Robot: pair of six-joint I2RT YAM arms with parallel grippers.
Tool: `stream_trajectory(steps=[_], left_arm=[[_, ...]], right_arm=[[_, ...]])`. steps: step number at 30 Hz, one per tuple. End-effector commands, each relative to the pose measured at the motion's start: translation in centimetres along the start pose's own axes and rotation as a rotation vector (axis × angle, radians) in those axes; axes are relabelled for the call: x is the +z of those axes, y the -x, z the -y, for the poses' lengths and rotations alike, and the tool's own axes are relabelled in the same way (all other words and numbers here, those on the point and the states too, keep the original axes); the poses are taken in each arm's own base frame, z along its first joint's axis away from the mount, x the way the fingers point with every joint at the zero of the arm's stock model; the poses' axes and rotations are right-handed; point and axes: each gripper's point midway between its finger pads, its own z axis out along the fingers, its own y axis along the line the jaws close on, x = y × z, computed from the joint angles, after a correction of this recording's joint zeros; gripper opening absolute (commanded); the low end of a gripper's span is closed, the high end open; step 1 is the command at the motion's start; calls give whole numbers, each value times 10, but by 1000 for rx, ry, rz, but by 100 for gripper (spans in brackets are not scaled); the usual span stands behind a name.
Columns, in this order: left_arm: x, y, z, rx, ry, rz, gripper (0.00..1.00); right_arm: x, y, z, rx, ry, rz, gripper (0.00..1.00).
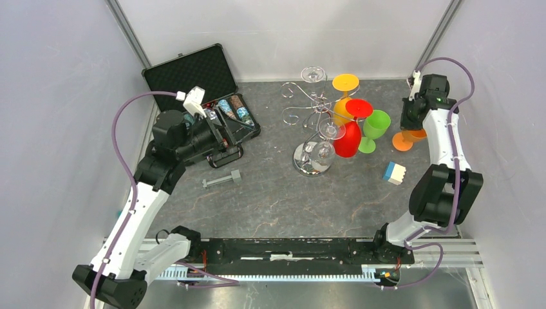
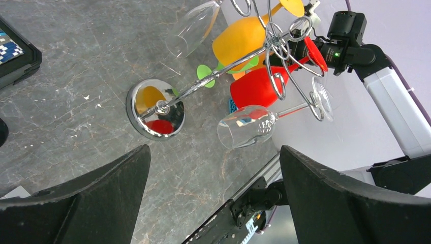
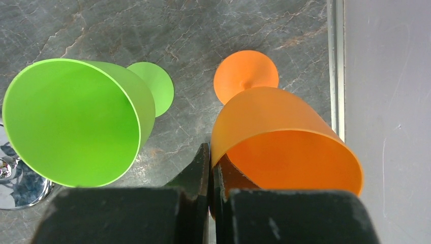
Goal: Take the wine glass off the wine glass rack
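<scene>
Two arms reach out. The left arm bends over the table's left side, left gripper spread wide and aimed at the rack. The right arm folds back to the far right, right gripper pressed together at an orange goblet's rim. Gray marbled table, pale walls. A clear wine glass hangs bowl-down on the rack's near side, framed between the left fingers yet well apart from them.

Mirror-chrome wine glass rack, clear glossy wine glass, matt stone-look table
</scene>
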Motion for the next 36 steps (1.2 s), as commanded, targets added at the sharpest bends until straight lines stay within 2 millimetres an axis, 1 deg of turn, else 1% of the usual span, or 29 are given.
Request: stream_trajectory(steps=[1,7,13,15,19,21,24,27,28,30,34,36], left_arm=[[-3,4,-4,51,14,24,100],[-2,3,-5,44,17,21,100],[-1,2,-5,41,16,17,100],[-1,2,-5,39,16,15,100],[-1,3,-5,33,16,16,100],[0,3,-5,29,16,17,100],[0,4,-2,26,10,18,100],[0,6,0,25,2,26,100],[0,7,0,20,0,31,100],[0,9,1,2,3,37,100],[4,6,6,-29,-20,6,99],[5,6,6,-38,-20,1,99]], right_arm=[[7,6,-3,9,19,27,0],[15,-1,-5,9,34,-3,1],[24,-6,-6,12,38,-29,7],[25,-5,-7,12,43,-30,12],[22,1,-9,11,53,-14,29],[19,5,-9,14,53,-3,34],[9,14,-9,16,52,31,41],[-4,23,-9,14,53,80,44],[-9,26,-13,13,71,94,46],[-22,34,-20,-8,113,135,49],[-48,51,-22,-14,124,228,57],[-61,59,-21,-14,121,269,60]])
